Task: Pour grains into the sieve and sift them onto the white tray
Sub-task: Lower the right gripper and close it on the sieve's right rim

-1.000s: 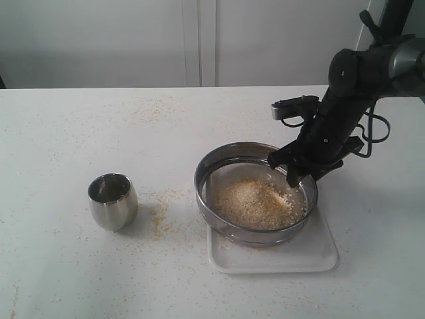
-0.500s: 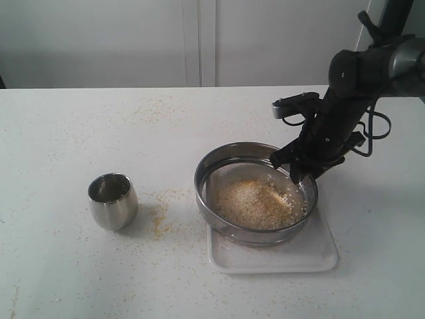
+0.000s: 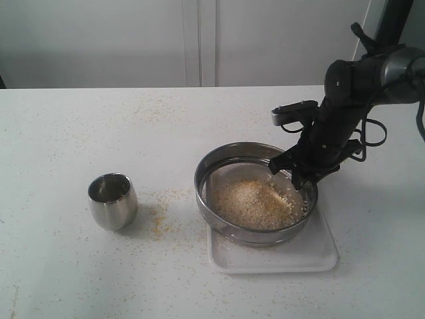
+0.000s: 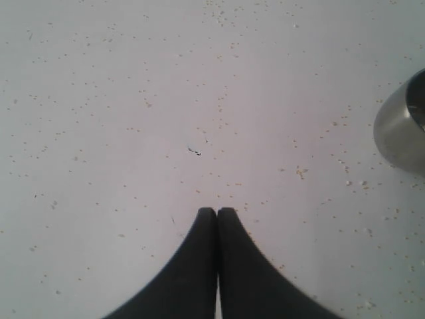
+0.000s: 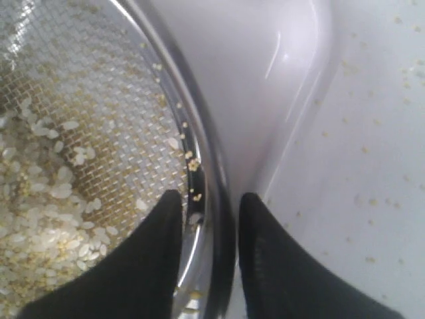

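Two grippers to report on, folks. We see the right gripper (image 5: 210,199) down at the far right side of the sieve (image 3: 199,186), one finger inside the steel ring over the mesh and the other outside it, so the rim runs right between them. The jaws are only narrowly spread and sit very close to the rim on both sides, but we can't tell if they're actually pinching it. The sieve sits on the white tray (image 3: 312,256), lower right of centre in the exterior view, with the grains (image 3: 252,203) piled on its mesh. Our left gripper (image 4: 217,212) has its fingers pressed together, holding nothing, over the speckled table (image 3: 66,133) near the steel cup (image 3: 113,201).
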Controlling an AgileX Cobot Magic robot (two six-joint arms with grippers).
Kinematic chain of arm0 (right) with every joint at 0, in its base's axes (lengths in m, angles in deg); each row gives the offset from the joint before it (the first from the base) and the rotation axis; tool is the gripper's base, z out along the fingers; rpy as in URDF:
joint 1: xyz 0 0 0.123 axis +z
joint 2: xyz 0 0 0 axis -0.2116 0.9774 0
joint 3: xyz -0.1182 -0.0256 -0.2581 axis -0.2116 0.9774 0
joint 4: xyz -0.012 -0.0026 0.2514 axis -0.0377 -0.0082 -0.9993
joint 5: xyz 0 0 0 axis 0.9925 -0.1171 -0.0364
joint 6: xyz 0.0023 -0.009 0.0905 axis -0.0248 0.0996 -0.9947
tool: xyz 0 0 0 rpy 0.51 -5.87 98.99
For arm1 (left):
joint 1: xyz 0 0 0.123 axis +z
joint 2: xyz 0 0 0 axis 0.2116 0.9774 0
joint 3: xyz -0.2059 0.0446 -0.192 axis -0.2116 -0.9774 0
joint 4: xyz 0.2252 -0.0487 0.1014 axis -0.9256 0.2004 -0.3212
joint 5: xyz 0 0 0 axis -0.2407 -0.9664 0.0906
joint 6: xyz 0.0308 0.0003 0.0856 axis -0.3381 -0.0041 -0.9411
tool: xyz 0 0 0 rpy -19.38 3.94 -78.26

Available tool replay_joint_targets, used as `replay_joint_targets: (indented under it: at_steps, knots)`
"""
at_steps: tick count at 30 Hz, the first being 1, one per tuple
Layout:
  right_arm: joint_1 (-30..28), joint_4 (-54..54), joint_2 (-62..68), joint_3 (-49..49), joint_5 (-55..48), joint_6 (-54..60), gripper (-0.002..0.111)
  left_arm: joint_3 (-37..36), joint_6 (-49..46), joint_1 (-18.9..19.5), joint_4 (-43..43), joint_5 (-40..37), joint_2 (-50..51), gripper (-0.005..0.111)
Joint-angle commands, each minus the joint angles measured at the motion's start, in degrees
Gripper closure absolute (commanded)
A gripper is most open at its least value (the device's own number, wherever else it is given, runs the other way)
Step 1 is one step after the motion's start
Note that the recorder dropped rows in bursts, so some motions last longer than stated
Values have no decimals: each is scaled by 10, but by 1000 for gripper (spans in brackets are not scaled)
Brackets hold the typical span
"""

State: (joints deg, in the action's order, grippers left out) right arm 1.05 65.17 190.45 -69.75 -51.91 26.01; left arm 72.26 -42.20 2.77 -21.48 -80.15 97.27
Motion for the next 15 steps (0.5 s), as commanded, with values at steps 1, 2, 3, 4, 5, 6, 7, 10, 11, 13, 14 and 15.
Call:
replay_joint_targets:
  at_steps: [1, 2, 3, 4, 5, 6, 7, 10, 11, 13, 14, 15]
  knots:
    - [0, 5, -2, 0, 3, -4, 97, -4, 2, 2, 3, -2, -5, 107]
    - [0, 5, -2, 0, 3, -4, 101, -4, 2, 2, 3, -2, -5, 107]
    - [0, 5, -2, 0, 3, -4, 107, -4, 2, 2, 3, -2, -5, 107]
    - [0, 6, -2, 0, 3, -4, 108, -4, 2, 2, 3, -2, -5, 107]
    - [0, 6, -2, 0, 3, -4, 108, -4, 2, 2, 3, -2, -5, 107]
    - [0, 7, -2, 0, 3, -4, 108, -4, 2, 2, 3, -2, -5, 107]
    - [0, 8, -2, 0, 3, -4, 108, -4, 2, 2, 3, -2, -5, 107]
    - [0, 8, -2, 0, 1, -4, 108, -4, 2, 2, 3, -2, -5, 107]
    - [0, 8, -2, 0, -1, -4, 108, -4, 2, 2, 3, -2, -5, 107]
    - [0, 8, -2, 0, -8, -4, 108, -4, 2, 2, 3, -2, -5, 107]
    - [0, 8, -3, 0, -10, -4, 108, -4, 2, 2, 3, -2, -5, 107]
    - [0, 8, -4, 0, -14, -4, 108, -4, 2, 2, 3, -2, -5, 107]
